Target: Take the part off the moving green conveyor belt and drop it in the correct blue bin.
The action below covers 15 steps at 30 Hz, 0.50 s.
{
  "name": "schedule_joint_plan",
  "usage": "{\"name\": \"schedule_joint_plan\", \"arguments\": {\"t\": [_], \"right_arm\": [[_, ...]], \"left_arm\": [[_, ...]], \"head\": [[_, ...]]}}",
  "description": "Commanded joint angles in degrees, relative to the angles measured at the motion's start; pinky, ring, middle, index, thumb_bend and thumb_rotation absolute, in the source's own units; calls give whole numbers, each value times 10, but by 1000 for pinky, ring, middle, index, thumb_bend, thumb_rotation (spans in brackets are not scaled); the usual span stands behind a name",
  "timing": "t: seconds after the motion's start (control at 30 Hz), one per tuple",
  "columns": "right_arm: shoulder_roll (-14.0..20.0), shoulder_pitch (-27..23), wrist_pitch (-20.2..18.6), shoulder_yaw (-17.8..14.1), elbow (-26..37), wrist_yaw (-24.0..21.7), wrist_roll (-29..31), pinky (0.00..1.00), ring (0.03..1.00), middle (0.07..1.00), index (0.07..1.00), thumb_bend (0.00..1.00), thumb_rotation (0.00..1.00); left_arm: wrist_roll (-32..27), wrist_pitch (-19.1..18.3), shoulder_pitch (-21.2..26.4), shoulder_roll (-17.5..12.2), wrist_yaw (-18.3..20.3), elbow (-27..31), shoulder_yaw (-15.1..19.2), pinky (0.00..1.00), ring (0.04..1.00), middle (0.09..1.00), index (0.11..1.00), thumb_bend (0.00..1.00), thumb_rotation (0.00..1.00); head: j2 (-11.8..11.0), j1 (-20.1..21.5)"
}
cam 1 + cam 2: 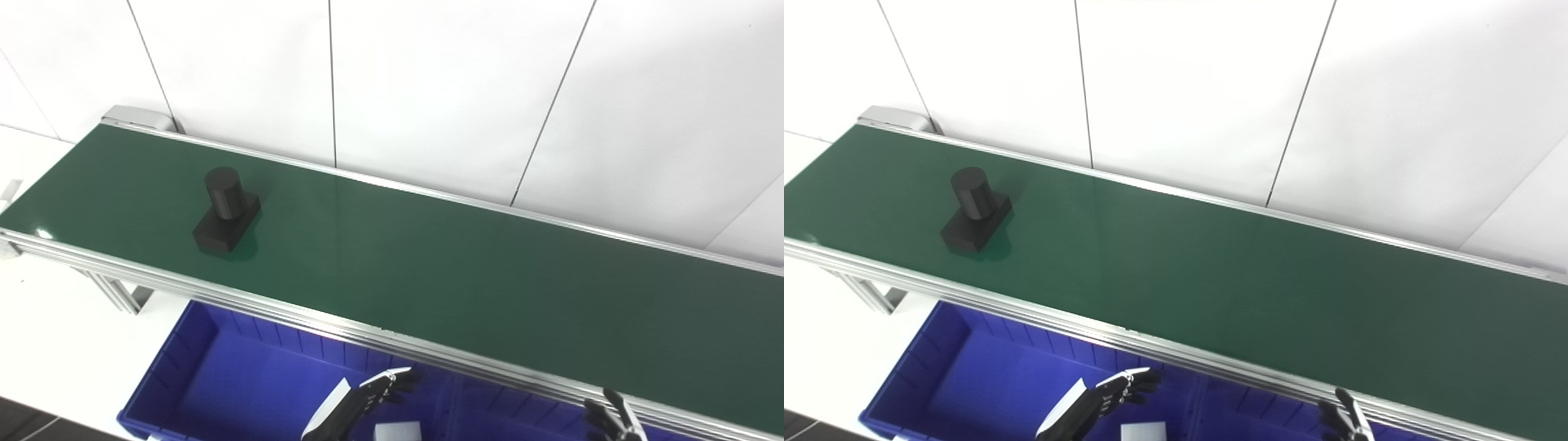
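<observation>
The black part [225,210], a short cylinder standing on a blocky base, sits on the green conveyor belt [429,263] towards its far left end, nearer the front rail than the back one. Both hands wait low, in front of the belt and above the blue bin [184,380]. The left hand [381,392] holds nothing, fingers loosely curled and apart. Of the right hand [609,418] only fingertips peek in at the bottom edge, so whether it's spread or closed I cannot tell. The part is well apart from both. The smart play, I'd say: rise over the front rail, come down around the upright cylinder, and close firmly. Grab the base and it may tip.
</observation>
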<state>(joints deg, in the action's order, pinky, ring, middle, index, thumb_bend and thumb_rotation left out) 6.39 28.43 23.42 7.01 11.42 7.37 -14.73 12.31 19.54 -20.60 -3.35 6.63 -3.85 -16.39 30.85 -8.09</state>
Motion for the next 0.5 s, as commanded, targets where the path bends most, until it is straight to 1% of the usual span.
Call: {"name": "schedule_joint_plan", "arguments": {"t": [0.0,0.13,0.2,0.33,0.4,0.43,0.47], "right_arm": [[11,-13,35,5,27,12,10,798,815,817,914,725,310],[11,-29,34,3,42,6,9,763,801,820,903,744,378],[8,-37,30,2,51,0,8,741,800,835,906,741,407],[2,-60,17,0,69,-10,3,766,801,816,899,752,418],[1,-79,11,-2,74,-16,-5,768,779,797,887,783,438],[1,-87,9,-2,75,-19,-10,777,784,804,894,781,449],[2,-99,-2,-3,81,-25,-24,782,789,807,901,781,480]], "left_arm": [[4,33,6,5,-12,2,-1,783,830,855,835,885,5],[8,44,6,8,-17,-3,-1,761,819,850,840,886,0],[7,48,5,9,-20,-5,-1,743,811,850,839,889,0],[7,50,4,11,-24,-8,-1,758,821,850,833,895,0],[9,52,5,11,-27,-9,-2,746,817,851,836,894,0],[10,53,5,11,-28,-9,-2,726,807,848,834,893,0],[10,54,5,11,-28,-11,-2,713,804,850,826,892,0]], "head": [[0,-1],[-3,-2],[-5,-3],[-8,-3],[-9,-3],[-9,-3],[-9,-3]]}}
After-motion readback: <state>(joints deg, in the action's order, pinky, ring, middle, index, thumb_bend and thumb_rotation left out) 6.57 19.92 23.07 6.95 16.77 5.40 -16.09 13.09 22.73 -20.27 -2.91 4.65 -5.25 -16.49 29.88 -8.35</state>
